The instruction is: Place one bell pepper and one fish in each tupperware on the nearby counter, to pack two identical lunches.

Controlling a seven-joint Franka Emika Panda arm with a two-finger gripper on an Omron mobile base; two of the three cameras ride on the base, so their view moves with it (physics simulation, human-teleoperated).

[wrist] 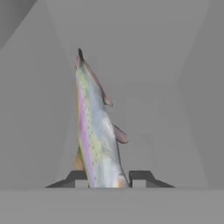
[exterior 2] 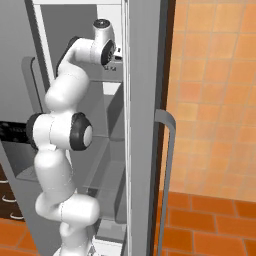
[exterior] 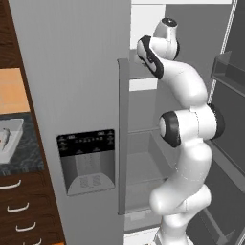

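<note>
1. The white arm with dark joints [exterior: 189, 139] reaches up and deep into the open grey fridge [exterior: 143, 158], its hand tucked in behind the upper shelf.
2. In the hand view, there's the catch: a long silvery fish with a pink stripe and small orange fins [wrist: 96, 135], stretching from 6 o'clock up toward 12 o'clock, tail tip pointing away from the hand.
3. The two-finger gripper [wrist: 107, 179] has its two small dark fingertips [wrist: 141, 177] pressed against either flank of the fish's near end, one at 7 o'clock, one at 5 o'clock.
4. The jaws are drawn in narrow, with the fish's body filling the whole gap between them — clenched on the fish, no daylight either side.
5. Behind the fish, only plain grey fridge walls [wrist: 183, 87].
6. In the left base view, far off at 9 o'clock, a shallow light-grey rectangular plastic tub [exterior: 8, 139] sits on the black-grey speckled stone counter [exterior: 26, 155], well apart from the arm.
7. Below that counter, dark brown wood drawers with curved silver handles [exterior: 16, 208] run down at 7 o'clock.
8. The fridge's closed left door carries a dark dispenser panel [exterior: 87, 160], just beside the arm's elbow.
9. In the right base view, the open door edge with its long grey handle [exterior 2: 167, 175] stands against orange tiled wall [exterior 2: 215, 100].
</note>
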